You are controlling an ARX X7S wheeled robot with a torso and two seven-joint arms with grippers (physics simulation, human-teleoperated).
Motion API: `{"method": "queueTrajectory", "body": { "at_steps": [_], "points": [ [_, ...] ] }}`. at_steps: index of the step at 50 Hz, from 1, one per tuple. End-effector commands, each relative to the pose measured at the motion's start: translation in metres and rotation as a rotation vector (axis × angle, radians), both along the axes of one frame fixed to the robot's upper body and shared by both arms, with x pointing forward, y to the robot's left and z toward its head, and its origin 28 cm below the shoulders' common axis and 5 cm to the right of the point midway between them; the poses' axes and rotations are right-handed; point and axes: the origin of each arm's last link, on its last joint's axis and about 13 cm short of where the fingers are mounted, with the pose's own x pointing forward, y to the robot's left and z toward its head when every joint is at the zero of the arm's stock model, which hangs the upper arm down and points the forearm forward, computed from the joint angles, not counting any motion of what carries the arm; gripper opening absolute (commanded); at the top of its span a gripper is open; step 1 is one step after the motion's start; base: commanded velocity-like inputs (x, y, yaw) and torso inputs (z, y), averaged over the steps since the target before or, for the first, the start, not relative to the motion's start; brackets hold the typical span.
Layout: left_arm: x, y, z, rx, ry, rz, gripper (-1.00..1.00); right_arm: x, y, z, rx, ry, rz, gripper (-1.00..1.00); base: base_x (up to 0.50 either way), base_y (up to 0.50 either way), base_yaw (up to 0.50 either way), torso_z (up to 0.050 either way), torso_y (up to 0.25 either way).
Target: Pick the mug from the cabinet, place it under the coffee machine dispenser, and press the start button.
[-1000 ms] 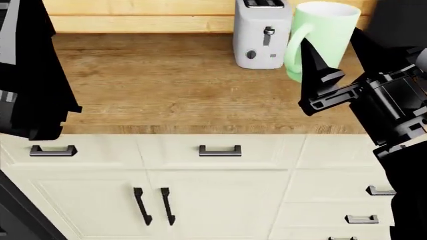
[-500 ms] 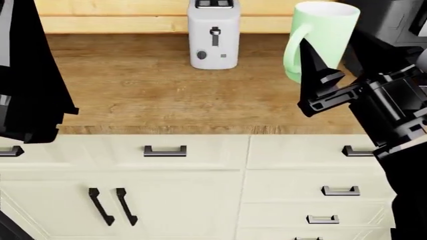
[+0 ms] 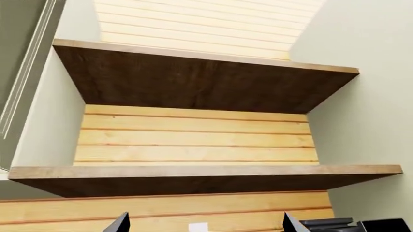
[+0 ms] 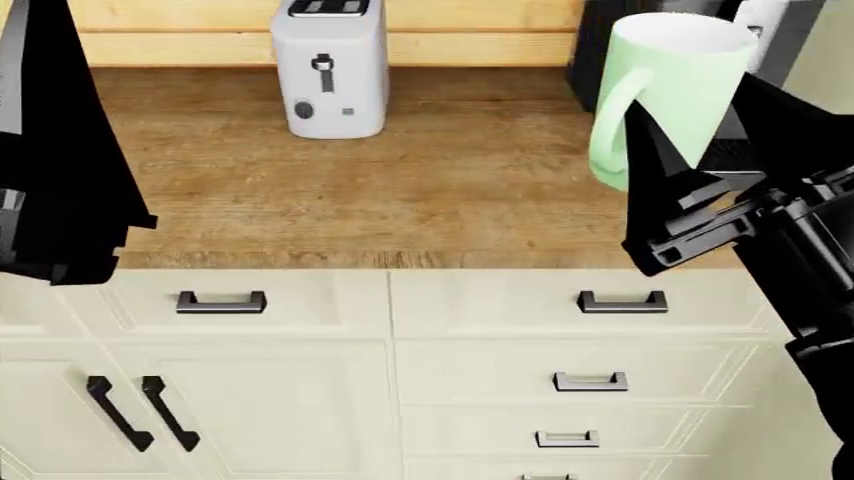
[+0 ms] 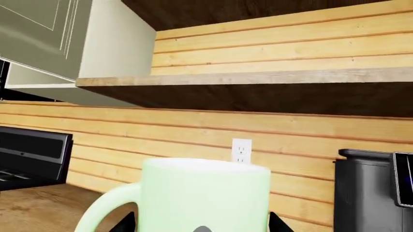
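step: carry to machine | my right gripper point(image 4: 674, 190) clamped on tall mint-green mug point(image 4: 661, 95), upright | left gripper point(image 3: 203, 223) fingers apart | advice: keep level, approach dark-grey coffee machine point(image 5: 374, 191) slowly

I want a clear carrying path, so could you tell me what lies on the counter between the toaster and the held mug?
Only bare wooden countertop shows between the toaster and the mug, per the head view.

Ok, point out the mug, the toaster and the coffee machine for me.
mug point(image 4: 674, 75), head view, on its pale green side wall.
toaster point(image 4: 331, 75), head view, on its white front face.
coffee machine point(image 5: 368, 193), right wrist view, on its dark grey side.
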Motion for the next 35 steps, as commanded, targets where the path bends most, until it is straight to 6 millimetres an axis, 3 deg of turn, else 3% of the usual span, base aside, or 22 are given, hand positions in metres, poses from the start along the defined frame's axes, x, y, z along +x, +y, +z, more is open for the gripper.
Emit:
{"method": "queueTrajectory", "body": {
  "at_steps": [1,29,35],
  "points": [
    [0.0007,0.0006,-0.0013,-0.002,0.004,0.005,1.0,-0.0078,-0.0027,-0.0028,-0.019,-0.013,-0.013,-1.0,0.0,-0.5,0.0,0.0,0.0],
    [-0.0014,0.0021,-0.002,-0.007,0.003,0.007,1.0,-0.0067,0.0011,-0.0052,-0.014,-0.008,0.0,-1.0,0.0,-0.5,0.0,0.0,0.0],
    [-0.0018,0.0025,-0.0033,-0.01,0.007,0.01,1.0,-0.006,0.0032,-0.0046,-0.017,0.005,-0.029,-1.0,0.0,-0.1,0.0,0.0,0.0]
  ]
}}
